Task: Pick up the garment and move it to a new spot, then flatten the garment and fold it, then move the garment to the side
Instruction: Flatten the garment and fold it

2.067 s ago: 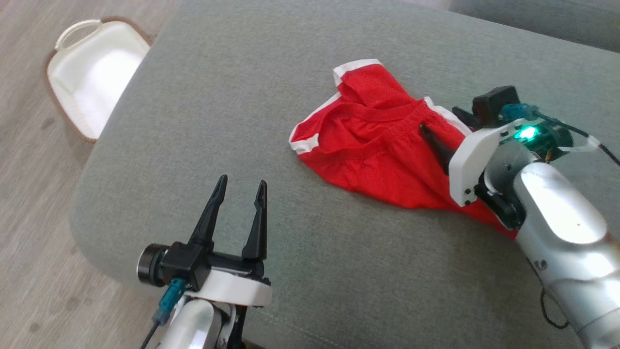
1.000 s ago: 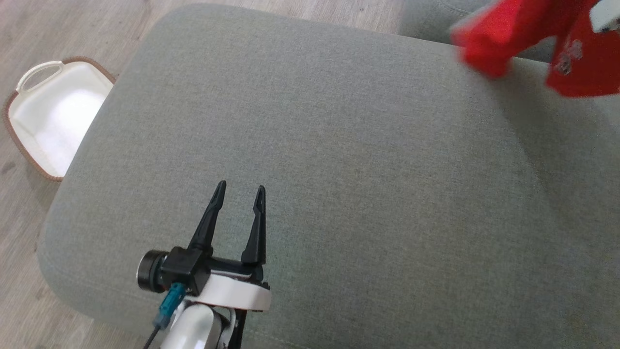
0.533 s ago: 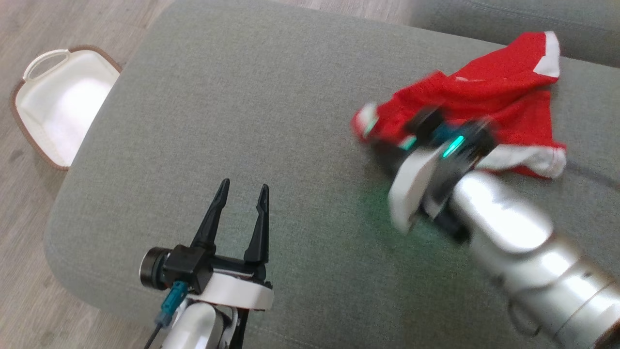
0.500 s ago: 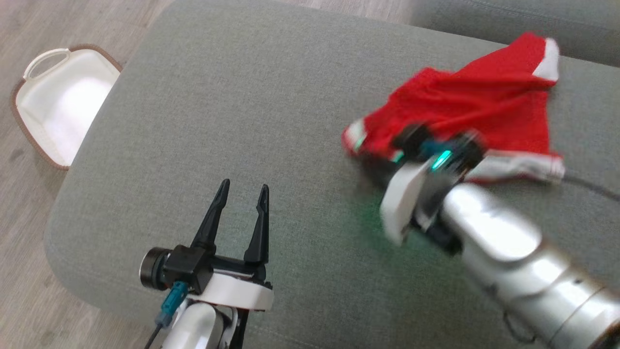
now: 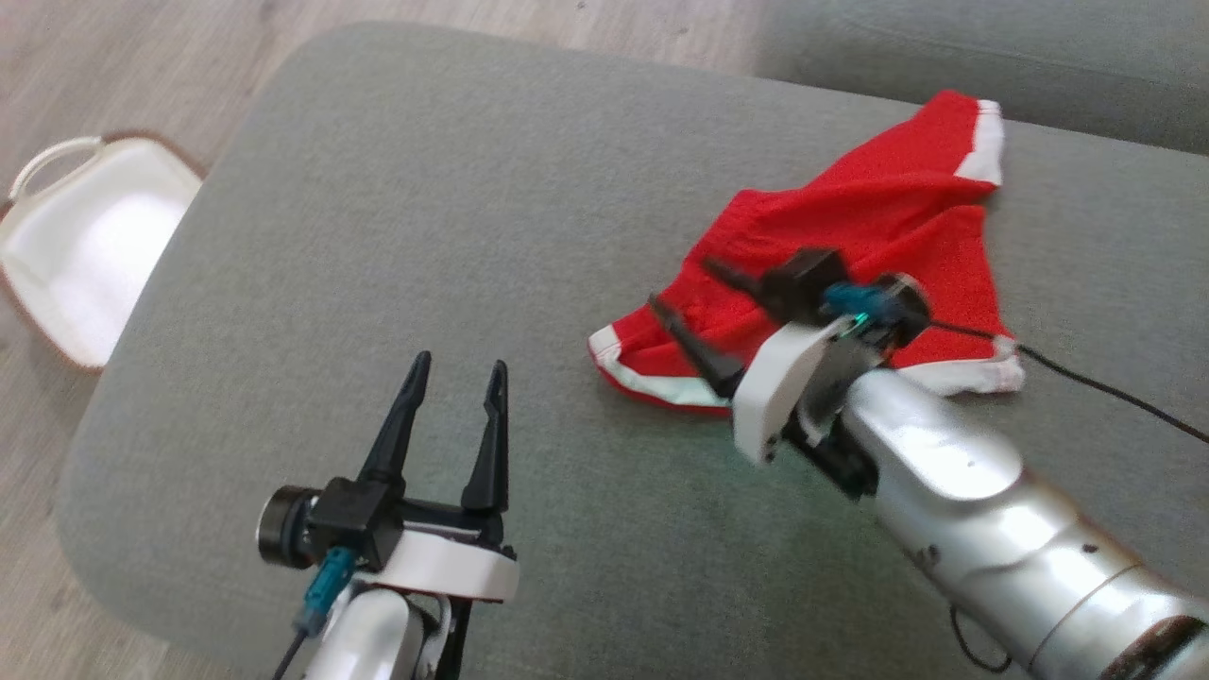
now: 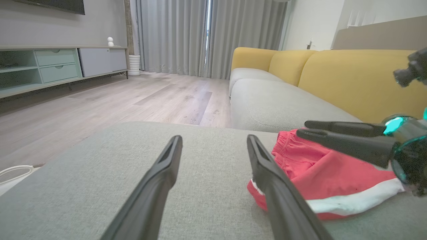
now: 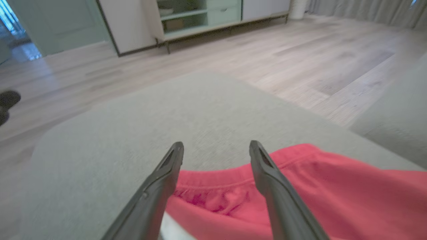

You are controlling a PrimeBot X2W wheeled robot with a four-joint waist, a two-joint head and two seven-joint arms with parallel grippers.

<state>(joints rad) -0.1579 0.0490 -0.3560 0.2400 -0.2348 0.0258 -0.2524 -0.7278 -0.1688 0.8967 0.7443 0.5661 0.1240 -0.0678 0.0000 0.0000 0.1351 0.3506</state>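
Note:
The garment (image 5: 878, 227), red shorts with white trim, lies crumpled on the right half of the grey cushion (image 5: 425, 208). My right gripper (image 5: 680, 283) hovers over the garment's near-left edge, open, with nothing between its fingers. In the right wrist view its gripper (image 7: 216, 144) stands wide above the red waistband (image 7: 333, 200). My left gripper (image 5: 455, 364) is open over bare cushion at the lower left, well apart from the garment. In the left wrist view my left gripper (image 6: 214, 138) points past the garment (image 6: 317, 173), and the right gripper (image 6: 301, 128) reaches in from the right.
A white basket with a brown rim (image 5: 76, 246) sits on the wood floor left of the cushion. A second grey cushion (image 5: 992, 57) adjoins at the top right. A yellow sofa back (image 6: 350, 76) rises behind. A black cable (image 5: 1115, 397) trails from the right wrist.
The right gripper, already open a second ago, has risen a little and stayed open. The head camera shifted. The left gripper stayed open.

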